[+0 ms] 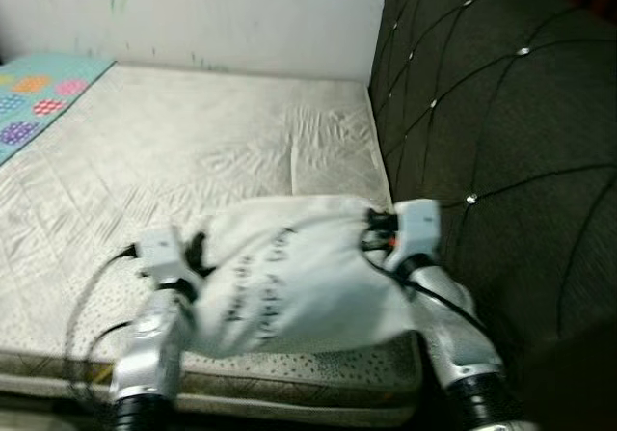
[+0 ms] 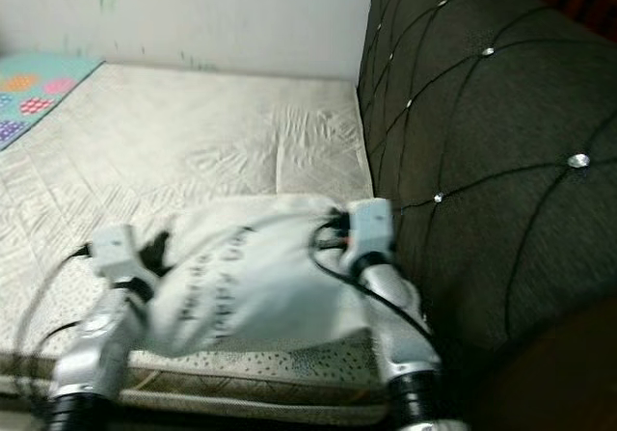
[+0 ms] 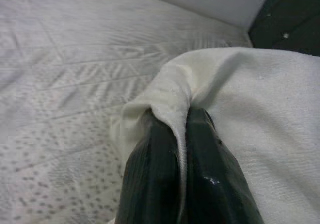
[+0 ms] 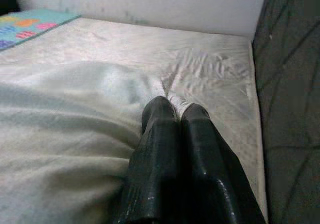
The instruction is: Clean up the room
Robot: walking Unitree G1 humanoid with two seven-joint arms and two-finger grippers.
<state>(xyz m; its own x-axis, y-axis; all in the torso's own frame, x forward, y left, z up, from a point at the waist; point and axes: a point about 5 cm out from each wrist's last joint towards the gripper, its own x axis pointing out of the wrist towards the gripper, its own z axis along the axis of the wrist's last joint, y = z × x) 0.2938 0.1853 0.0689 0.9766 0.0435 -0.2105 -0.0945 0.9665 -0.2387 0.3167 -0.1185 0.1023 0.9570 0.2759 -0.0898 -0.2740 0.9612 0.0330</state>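
Note:
A white pillow [image 1: 294,272] with dark handwriting on its case is held over the near edge of the bare mattress [image 1: 193,151], close to the dark headboard. My left gripper [image 1: 198,253] is shut on the pillow's left end; a fold of its cloth [image 3: 172,96] is pinched between the black fingers [image 3: 152,174]. My right gripper [image 1: 378,230] is shut on the pillow's right end, with the cloth [image 4: 100,114] bunched at the fingertips [image 4: 160,108]. The pillow hides most of both pairs of fingers from the head camera.
A dark tufted headboard [image 1: 492,113] with shiny studs rises on the right. A white wall [image 1: 222,12] runs behind the mattress. A turquoise spotted sheet [image 1: 34,94] lies at the far left corner. The mattress's front edge [image 1: 289,388] is just below my arms.

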